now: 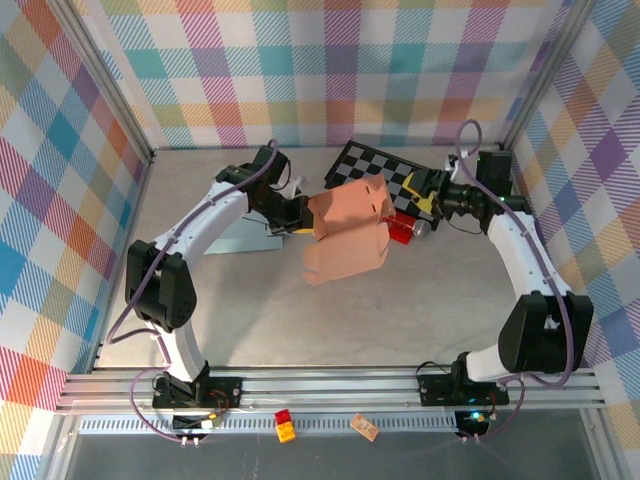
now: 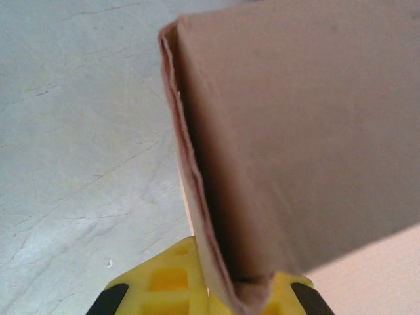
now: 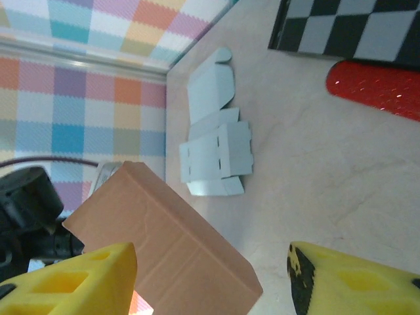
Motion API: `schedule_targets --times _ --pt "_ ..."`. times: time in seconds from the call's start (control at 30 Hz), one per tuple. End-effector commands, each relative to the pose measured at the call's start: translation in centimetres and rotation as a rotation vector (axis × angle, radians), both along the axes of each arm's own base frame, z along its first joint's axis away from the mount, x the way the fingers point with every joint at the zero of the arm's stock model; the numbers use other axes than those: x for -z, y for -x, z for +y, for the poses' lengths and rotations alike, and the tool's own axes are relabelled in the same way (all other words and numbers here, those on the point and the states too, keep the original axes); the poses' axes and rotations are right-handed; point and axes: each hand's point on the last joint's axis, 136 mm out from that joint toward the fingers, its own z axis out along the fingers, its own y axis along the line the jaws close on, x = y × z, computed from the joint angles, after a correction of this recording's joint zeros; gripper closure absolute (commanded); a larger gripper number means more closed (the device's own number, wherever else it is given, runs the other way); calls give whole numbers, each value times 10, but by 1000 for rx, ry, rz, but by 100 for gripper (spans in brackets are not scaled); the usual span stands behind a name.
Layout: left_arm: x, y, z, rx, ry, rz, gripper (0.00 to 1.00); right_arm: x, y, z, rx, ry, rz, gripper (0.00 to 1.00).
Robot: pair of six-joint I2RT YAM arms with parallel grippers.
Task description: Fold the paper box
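Nearest me, a small red-and-yellow block (image 1: pixel 285 426) sits on the front rail. Past it, over mid-table and held above the surface, is the paper box (image 1: pixel 345 235). Its long axis runs near-to-far, with the far end leaning right. The left gripper (image 2: pixel 223 292) is clamped on the box's left edge, yellow fingers pinching the cardboard. The right gripper (image 3: pixel 211 262) stands wide apart just right of the box, holding nothing. Farther back I see a flattened pale-blue box (image 3: pixel 216 151), a red piece (image 3: pixel 377 88) and a checkerboard (image 3: pixel 354 26).
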Motion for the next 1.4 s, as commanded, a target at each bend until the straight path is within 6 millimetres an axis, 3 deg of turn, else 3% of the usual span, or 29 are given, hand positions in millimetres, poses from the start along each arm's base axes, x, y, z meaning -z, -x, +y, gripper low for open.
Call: schedule_targets --times 0.0,0.17,0.4,0.6,0.83,1.37 --pt "-14 -4 -6 41 72 -20 100 -27 3 13 -139 -42 -173 37" --pt "-11 -1 -6 46 71 -6 100 -28 3 23 -211 -105 -190 39" --pt "-12 0 -9 59 84 0 100 -6 7 27 -246 -108 -152 42" --pt "-8 1 -8 65 81 15 100 -14 12 40 -314 -166 -165 46" --pt "-9 -1 -9 66 86 15 100 -10 18 47 -334 -161 -156 46" --pt "-4 -3 -7 61 53 28 100 -16 23 59 -340 -26 -200 54"
